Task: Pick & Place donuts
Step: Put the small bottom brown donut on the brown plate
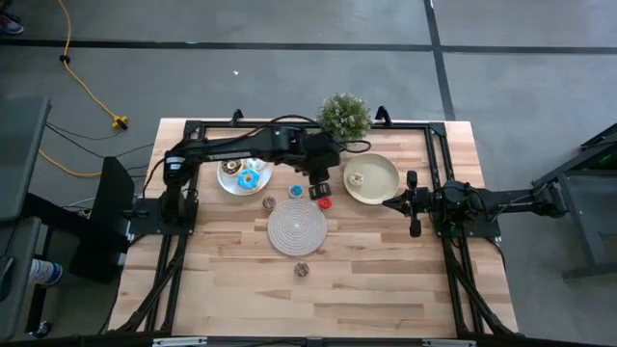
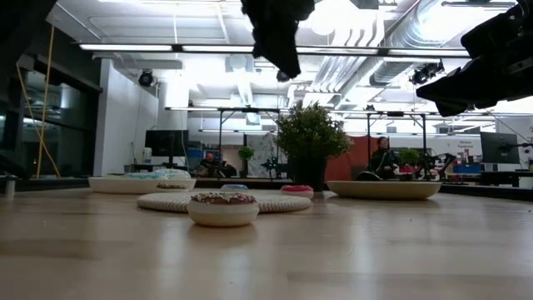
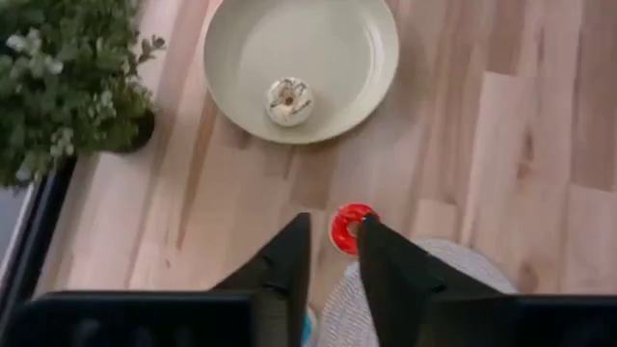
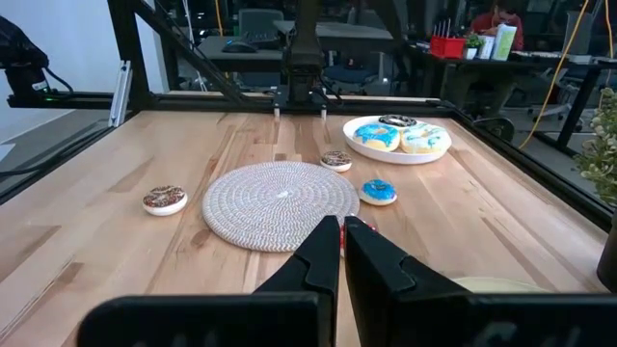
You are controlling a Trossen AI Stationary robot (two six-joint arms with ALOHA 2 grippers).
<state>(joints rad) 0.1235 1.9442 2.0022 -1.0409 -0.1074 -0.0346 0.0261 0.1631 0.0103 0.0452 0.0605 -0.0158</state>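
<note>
My left gripper (image 1: pixel 322 189) (image 3: pixel 333 241) hangs open above the table (image 2: pixel 280 58), over a small red donut (image 3: pixel 349 227) (image 1: pixel 325 202) that lies flat on the wood just off the woven mat's far right rim. A blue donut (image 1: pixel 296 192) and a brown one (image 1: pixel 270 203) lie beyond the mat. Another brown-iced donut (image 1: pixel 302 270) (image 2: pixel 222 208) sits near the table's front. A white plate (image 1: pixel 228 185) holds several donuts (image 4: pixel 400 138). One pale donut (image 3: pixel 288 101) rests in the cream plate (image 1: pixel 384 183). My right gripper (image 1: pixel 403 200) (image 4: pixel 342 246) waits shut beside that plate.
A round woven mat (image 1: pixel 296 228) lies mid-table. A potted plant (image 1: pixel 344 116) stands at the far edge, close behind my left gripper. Dark frame rails (image 1: pixel 439 164) run along the table's sides. Bare wood lies toward the near edge.
</note>
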